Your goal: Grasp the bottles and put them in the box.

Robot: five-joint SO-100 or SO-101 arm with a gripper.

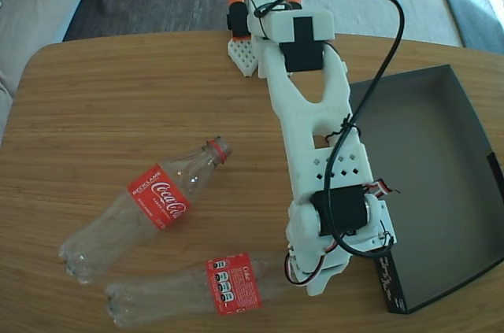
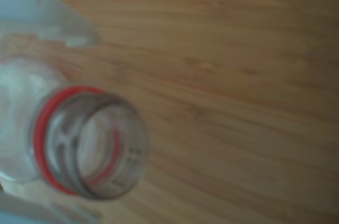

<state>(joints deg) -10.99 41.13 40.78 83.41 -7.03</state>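
Two bottles lie flat on the table point(image 1: 102, 97): the upper bottle point(image 1: 150, 203) left of the arm point(image 1: 319, 152), the lower bottle point(image 1: 213, 286) with its neck hidden under the arm's tip. The wrist view shows that neck (open, red ring) between white gripper point(image 2: 32, 123) parts; the gripper is part open, not closed on it. The box point(image 1: 425, 160) sits right, empty.

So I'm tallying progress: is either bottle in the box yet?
No: in the fixed view both bottles lie on the wooden table, and the box holds nothing.
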